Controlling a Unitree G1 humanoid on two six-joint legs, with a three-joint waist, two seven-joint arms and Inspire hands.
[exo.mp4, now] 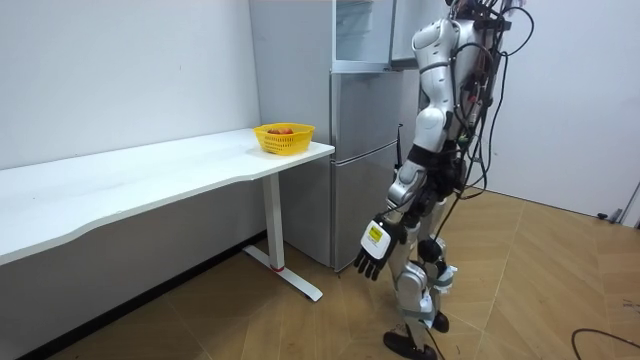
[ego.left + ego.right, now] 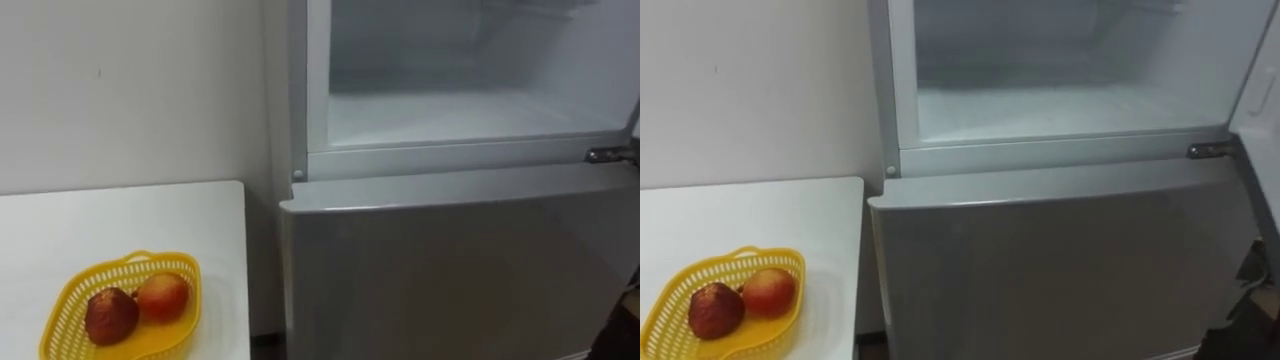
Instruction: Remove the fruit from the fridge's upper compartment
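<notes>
Left of the fridge [image 2: 450, 280], on the counter [image 2: 120, 220], two fruits [image 2: 112, 315] sit in a yellow basket [image 2: 70, 295], w/ the open upper compartment [image 2: 450, 115] looking bare, so retrieval seems done; left hand [image 1: 372, 252] hangs low at its side, fingers loose & empty, the nearer arm to them.

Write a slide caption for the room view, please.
Robot stands before the open upper fridge, left hand hanging open, yellow basket on the table beside.
</notes>
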